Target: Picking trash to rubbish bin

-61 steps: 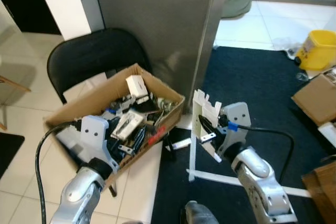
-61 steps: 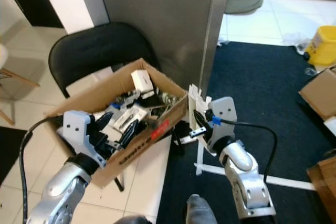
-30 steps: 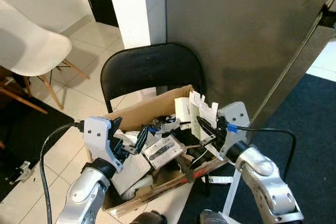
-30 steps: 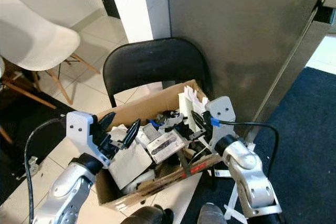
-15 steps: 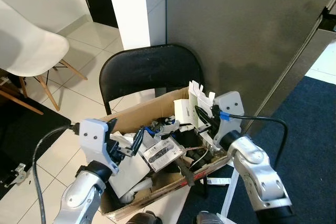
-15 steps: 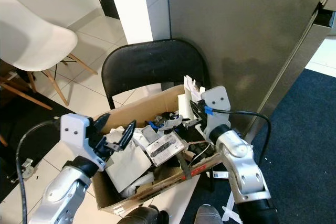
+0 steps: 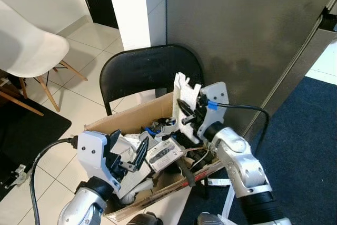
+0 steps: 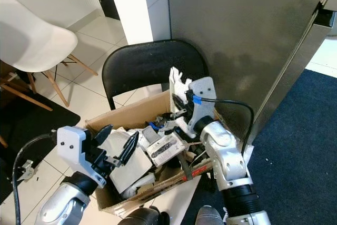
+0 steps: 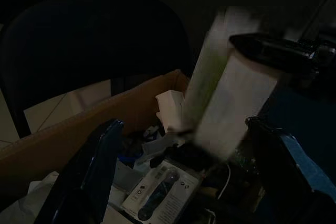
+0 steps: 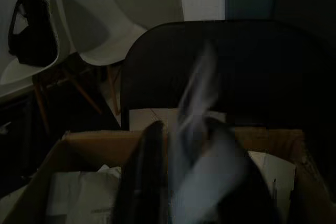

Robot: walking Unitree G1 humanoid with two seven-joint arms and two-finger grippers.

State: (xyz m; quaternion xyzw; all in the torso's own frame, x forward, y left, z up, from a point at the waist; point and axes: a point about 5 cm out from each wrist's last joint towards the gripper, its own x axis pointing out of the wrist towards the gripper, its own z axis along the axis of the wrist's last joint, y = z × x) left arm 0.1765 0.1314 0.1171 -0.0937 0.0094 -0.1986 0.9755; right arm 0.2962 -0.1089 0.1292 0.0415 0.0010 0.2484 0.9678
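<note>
A brown cardboard box (image 7: pixel 130 117) crammed with packaging trash rests on a black folding chair (image 7: pixel 147 71). My right gripper (image 7: pixel 185 113) is shut on a jagged white cardboard piece (image 7: pixel 185 94), held upright over the box's far right corner. In the right wrist view the piece (image 10: pixel 195 124) is a blur between the fingers (image 10: pixel 143 182), above the box rim (image 10: pixel 105 137). My left gripper (image 7: pixel 128 149) stands open at the box's near left side, over a crumpled white sheet. The left wrist view looks into the box (image 9: pixel 79 124) at the white piece (image 9: pixel 226 108).
A tall grey cabinet (image 7: pixel 242 25) stands right behind the chair. A white shell chair (image 7: pixel 26 40) is at the left, with a black mat (image 7: pixel 26 130) on the tiles. Dark blue carpet (image 7: pixel 310 146) lies at the right.
My right gripper has carried the white piece left and up, from the box's right edge to over its contents. The left gripper has stayed at about the same height. Earlier the camera swung from the carpet to the box.
</note>
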